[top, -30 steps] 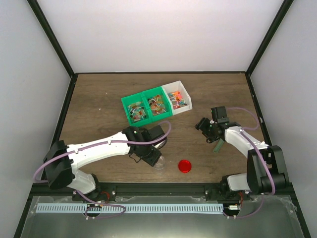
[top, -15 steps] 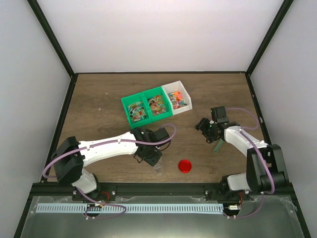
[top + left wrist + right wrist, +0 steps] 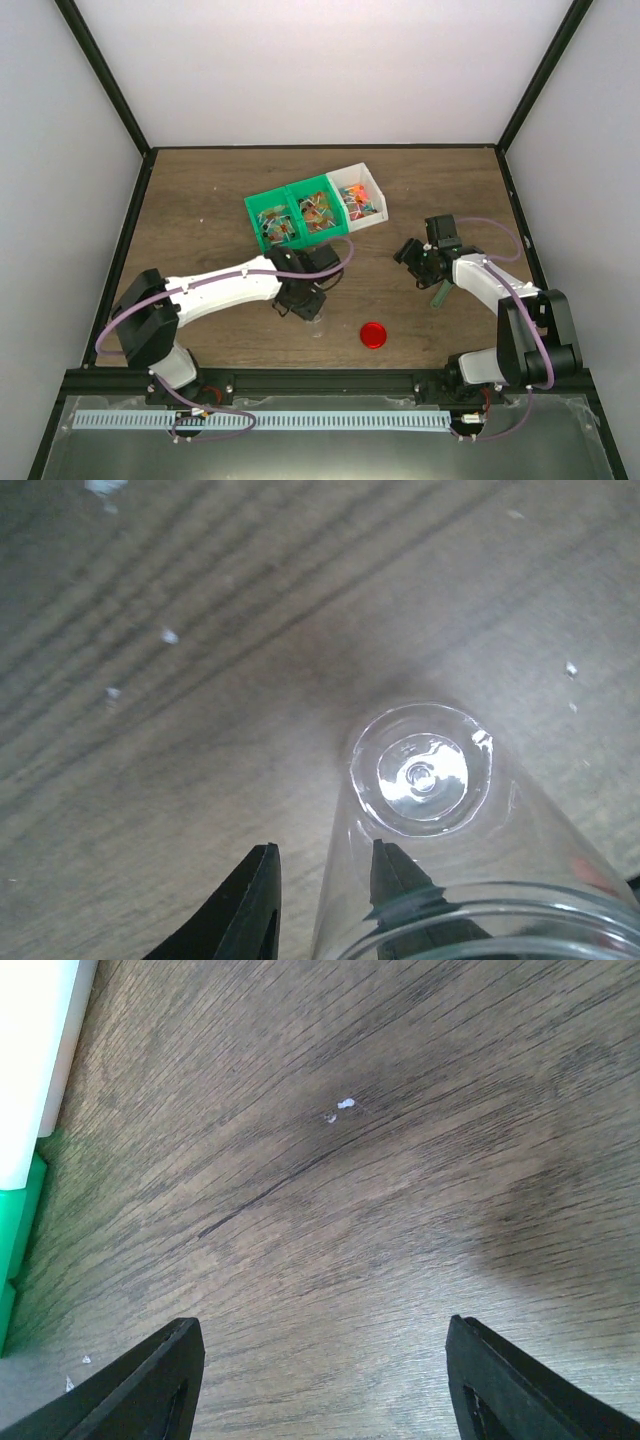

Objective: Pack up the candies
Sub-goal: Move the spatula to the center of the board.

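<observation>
The candies (image 3: 316, 210) lie in small heaps in a row of three bins, two green (image 3: 283, 222) and one white (image 3: 359, 194), at the middle back of the table. A small clear jar (image 3: 318, 323) (image 3: 425, 780) stands open-mouthed on the wood. My left gripper (image 3: 304, 303) (image 3: 326, 847) hangs over the jar's left wall: one finger (image 3: 392, 875) shows through the glass, the other (image 3: 255, 900) is outside, with a gap to the wall. My right gripper (image 3: 420, 255) (image 3: 325, 1323) is open over bare wood. The round red lid (image 3: 373, 334) lies right of the jar.
In the right wrist view the white bin's edge (image 3: 35, 1050) and a green bin's corner (image 3: 18, 1250) sit at the far left. Black frame rails run along the table's sides. Small white crumbs (image 3: 342, 1108) dot the wood.
My left gripper has drawn back a little toward the bins and settled over the jar, and its jaws have narrowed. The right arm, the lid and the bins have not moved.
</observation>
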Robot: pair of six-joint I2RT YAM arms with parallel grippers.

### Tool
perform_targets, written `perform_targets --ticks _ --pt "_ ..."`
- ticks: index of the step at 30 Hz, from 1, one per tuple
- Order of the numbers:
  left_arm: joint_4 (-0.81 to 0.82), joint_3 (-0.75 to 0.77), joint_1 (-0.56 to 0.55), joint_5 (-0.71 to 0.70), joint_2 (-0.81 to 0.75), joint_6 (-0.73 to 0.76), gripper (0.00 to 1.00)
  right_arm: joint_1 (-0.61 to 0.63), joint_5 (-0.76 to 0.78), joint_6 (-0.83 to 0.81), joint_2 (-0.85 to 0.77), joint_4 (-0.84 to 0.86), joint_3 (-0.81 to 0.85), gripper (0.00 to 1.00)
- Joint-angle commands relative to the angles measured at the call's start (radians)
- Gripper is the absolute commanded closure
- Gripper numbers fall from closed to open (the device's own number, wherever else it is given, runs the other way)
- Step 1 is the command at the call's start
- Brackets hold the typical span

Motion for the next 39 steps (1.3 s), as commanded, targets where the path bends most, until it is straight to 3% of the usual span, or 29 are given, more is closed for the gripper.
perform_targets --ticks 1,9,16,26,34,39 --pt "0.018 0.021 0.080 -0.035 0.018 0.045 0.74 0.010 0.014 -0.007 0.009 0.002 0.035 0.31" --pt "0.069 0.059 0.277 -0.049 0.104 0.156 0.74 0.010 0.006 -0.005 0.033 0.013 0.057 0.31" --pt "0.044 0.188 0.326 -0.088 0.219 0.221 0.73 0.010 0.010 -0.009 0.051 0.009 0.083 0.31" --pt "0.020 0.188 0.329 -0.087 0.206 0.243 0.45 0.010 0.013 -0.026 0.060 -0.005 0.095 0.31" --pt "-0.035 0.290 0.343 -0.094 0.168 0.240 0.34 0.008 0.038 0.022 0.005 -0.009 0.108 0.24" --pt "-0.102 0.412 0.347 -0.100 0.171 0.262 0.27 0.002 0.087 -0.029 -0.004 -0.051 0.152 0.22"
